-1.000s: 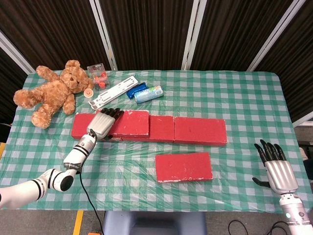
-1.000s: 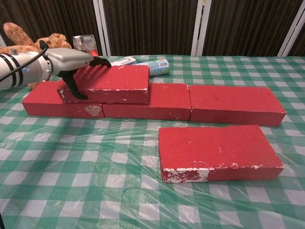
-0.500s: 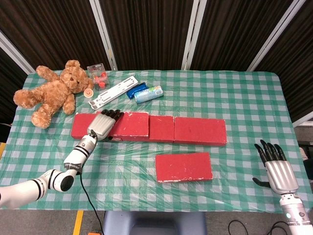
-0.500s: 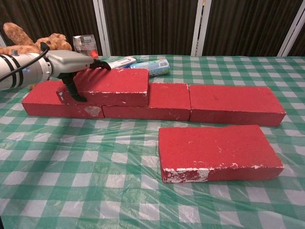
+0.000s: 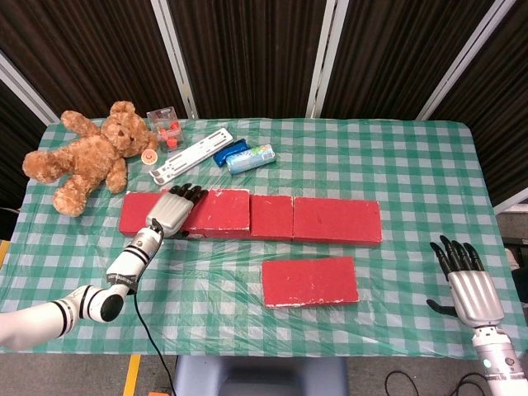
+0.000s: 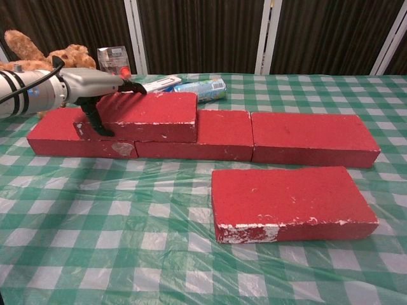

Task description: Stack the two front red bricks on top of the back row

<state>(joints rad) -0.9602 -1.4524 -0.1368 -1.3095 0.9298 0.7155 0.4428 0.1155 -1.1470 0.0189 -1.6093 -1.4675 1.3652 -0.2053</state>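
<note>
Table: green-and-white checked tablecloth (image 5: pixel 412 157) under a clear plastic sheet; dark folding panels stand behind it
Back row: three rough red foam bricks laid end to end across the table; the left one (image 6: pixel 57 136), the middle one (image 6: pixel 219 130), the right one (image 6: pixel 311 136); neighbours touch at their short ends
Stacked brick: a fourth red foam brick (image 6: pixel 149 114) lies flat on top of the row, over the left brick and part of the middle one; white chipped patches show along its lower front edge
Front brick: a flat red foam brick with a chipped white front edge (image 6: pixel 289 200) lies alone nearer the robot, in front of the joint between the middle and right bricks, apart from the row; nothing touches it
Left hand: silver palm with black fingers (image 6: pixel 95 86); it grips the left end of the stacked brick, fingers (image 6: pixel 130 88) laid over the top face, thumb down the front face
Right hand: silver and black (image 5: pixel 469 276), seen only in the head view at the table's near right edge; fingers spread and pointing away from the robot, holding nothing, well apart from every brick
Far left: brown plush teddy bear (image 5: pixel 87 157) sprawled on the cloth behind the row
Behind the row: small clear plastic box with red and orange pieces (image 5: pixel 163 125); long white plastic strip (image 5: pixel 190 154); blue packet (image 5: pixel 231 153); pale blue-green tube-shaped packet (image 5: pixel 250 158); all near one another
</note>
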